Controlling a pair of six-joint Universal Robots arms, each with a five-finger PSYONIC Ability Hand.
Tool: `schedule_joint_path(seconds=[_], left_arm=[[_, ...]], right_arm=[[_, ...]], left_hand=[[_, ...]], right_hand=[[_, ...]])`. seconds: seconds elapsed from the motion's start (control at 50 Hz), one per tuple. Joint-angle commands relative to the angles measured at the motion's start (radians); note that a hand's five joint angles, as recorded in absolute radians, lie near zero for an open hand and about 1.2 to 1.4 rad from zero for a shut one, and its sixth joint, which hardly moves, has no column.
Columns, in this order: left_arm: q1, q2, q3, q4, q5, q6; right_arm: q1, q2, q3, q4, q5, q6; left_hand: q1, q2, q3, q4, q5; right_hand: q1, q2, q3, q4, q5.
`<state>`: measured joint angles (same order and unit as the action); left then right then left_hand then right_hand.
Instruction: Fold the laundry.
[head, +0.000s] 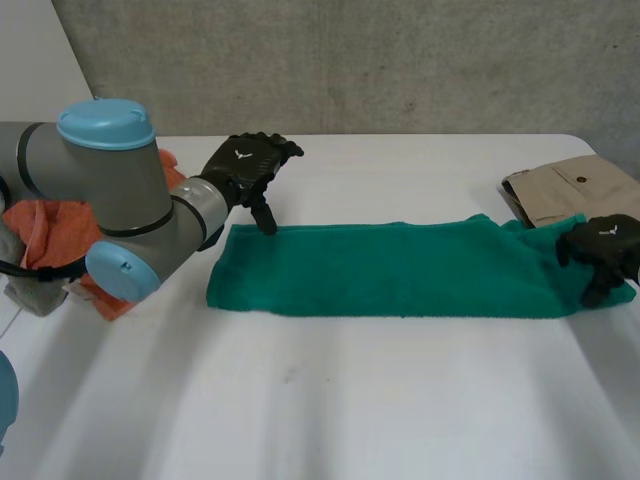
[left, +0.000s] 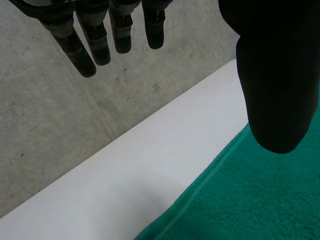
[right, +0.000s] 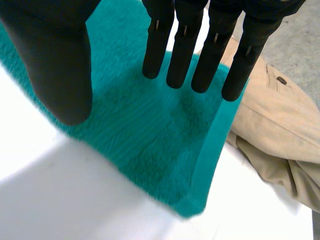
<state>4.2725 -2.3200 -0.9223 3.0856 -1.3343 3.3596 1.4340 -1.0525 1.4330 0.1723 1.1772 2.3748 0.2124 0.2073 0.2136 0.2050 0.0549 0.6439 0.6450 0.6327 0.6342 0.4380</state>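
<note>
Desk front: the near part of the white desk (head: 320, 400) is bare.

Task's thing: a green towel (head: 400, 270) lies flat as a long narrow band in the middle of the desk. Its long axis runs from the robot's left to its right.

Right hand (head: 600, 245): it sits at the towel's right end, toward the near edge. The fingers are straight and spread away from the thumb, so it is open with nothing gripped. In the right wrist view the towel lies under the palm, and its end corner is just past the fingertips. Whether the fingers press the cloth I cannot tell.

Left hand (head: 245, 165): it sits at the towel's far left corner. The thumb points down over the corner, well above it and not touching. The fingers are relaxed, apart from the thumb and out over bare desk beyond the hem. It is open and holds nothing.

Key relation: each hand is at its own end of the band, so the towel's length spans the gap between them. My reading is that the next fold would bring one short end over toward the other, and each hand must first pinch its corner.

Farther right: a beige garment (head: 560, 190) lies folded, just behind the towel's right end.

Farther left: an orange cloth (head: 50, 225) is heaped behind the left arm (head: 110, 190).
</note>
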Motion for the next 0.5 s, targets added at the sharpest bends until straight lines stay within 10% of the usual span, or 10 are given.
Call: schedule_joint_path(seconds=[0.02, 0.5], left_arm=[[-0.006, 0.021, -0.012, 0.004, 0.003, -0.006], [-0.011, 0.022, -0.02, 0.007, -0.002, -0.011]], right_arm=[[-0.044, -0.008, 0.102, -0.109, -0.002, -0.147], [-0.076, 0.123, 0.087, -0.318, -0.039, -0.011]], left_hand=[[-0.038, -0.033, -0.039, -0.03, -0.055], [-0.038, -0.033, -0.039, -0.03, -0.055]], right_hand=[[0.024, 0.023, 0.035, 0.034, 0.055], [0.243, 0.242, 0.254, 0.253, 0.274]])
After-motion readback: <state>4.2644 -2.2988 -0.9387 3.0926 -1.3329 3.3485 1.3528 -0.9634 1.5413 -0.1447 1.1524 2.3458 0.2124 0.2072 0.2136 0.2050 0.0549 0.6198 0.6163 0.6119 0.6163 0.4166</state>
